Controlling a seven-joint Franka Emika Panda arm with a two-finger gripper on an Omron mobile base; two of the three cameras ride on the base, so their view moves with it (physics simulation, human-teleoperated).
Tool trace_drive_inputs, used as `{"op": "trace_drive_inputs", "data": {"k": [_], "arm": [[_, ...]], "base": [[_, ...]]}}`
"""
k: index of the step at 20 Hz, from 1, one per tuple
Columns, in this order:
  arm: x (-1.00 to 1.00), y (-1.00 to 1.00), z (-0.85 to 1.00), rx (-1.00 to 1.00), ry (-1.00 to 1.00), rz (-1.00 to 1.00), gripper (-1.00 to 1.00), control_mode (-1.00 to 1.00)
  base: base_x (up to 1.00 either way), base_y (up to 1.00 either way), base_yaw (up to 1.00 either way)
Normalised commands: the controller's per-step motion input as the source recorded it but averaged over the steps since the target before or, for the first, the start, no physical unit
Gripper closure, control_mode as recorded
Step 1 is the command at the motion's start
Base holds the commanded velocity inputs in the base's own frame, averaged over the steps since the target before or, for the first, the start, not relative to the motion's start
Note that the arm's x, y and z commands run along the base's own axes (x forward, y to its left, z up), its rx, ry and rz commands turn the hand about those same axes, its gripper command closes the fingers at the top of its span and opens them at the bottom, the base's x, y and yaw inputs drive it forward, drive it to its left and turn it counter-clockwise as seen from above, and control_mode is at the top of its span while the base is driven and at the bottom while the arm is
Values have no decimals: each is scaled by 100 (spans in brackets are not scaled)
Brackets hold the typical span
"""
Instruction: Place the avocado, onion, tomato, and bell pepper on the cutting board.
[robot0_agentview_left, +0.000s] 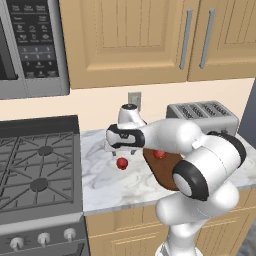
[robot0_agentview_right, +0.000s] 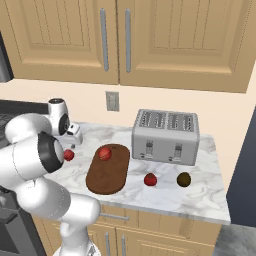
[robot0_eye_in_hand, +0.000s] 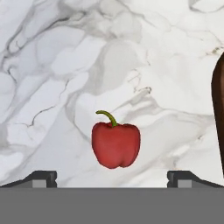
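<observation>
A red bell pepper (robot0_eye_in_hand: 116, 144) with a green stem lies on the marble counter, just left of the cutting board (robot0_agentview_right: 107, 172). My gripper (robot0_eye_in_hand: 113, 177) hangs open right above it, fingertips wide on either side and not touching. From the left base view the gripper (robot0_agentview_left: 121, 150) sits over the bell pepper (robot0_agentview_left: 121, 163). One red round item (robot0_agentview_right: 105, 153) rests on the board's far end. Another red round item (robot0_agentview_right: 150, 179) lies on the counter right of the board. I cannot tell which is the tomato and which the onion. The dark avocado (robot0_agentview_right: 183, 179) sits further right.
A silver toaster (robot0_agentview_right: 167, 135) stands against the wall to the right of the board. A gas stove (robot0_agentview_left: 37, 170) borders the counter on the left, with a microwave (robot0_agentview_left: 32, 45) above it. Wall cabinets hang overhead. The counter's front edge runs close below the board.
</observation>
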Motion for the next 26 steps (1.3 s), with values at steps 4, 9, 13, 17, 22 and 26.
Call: {"op": "trace_drive_inputs", "data": {"k": [4, 9, 13, 17, 22, 26], "arm": [[0, 1, -19, 0, 3, 0, -100, -100], [0, 0, -17, 0, 1, 0, -100, -100], [0, 0, -19, 0, 0, 0, -100, -100], [0, 0, -20, 0, 0, 0, -100, -100], [0, 0, -20, 0, 1, 0, -100, -100], [0, 0, -21, 0, 3, 0, -100, -100]], "base": [[0, 0, 0], [0, 0, 0], [0, 0, 0], [0, 0, 0], [0, 0, 0], [0, 0, 0]]}}
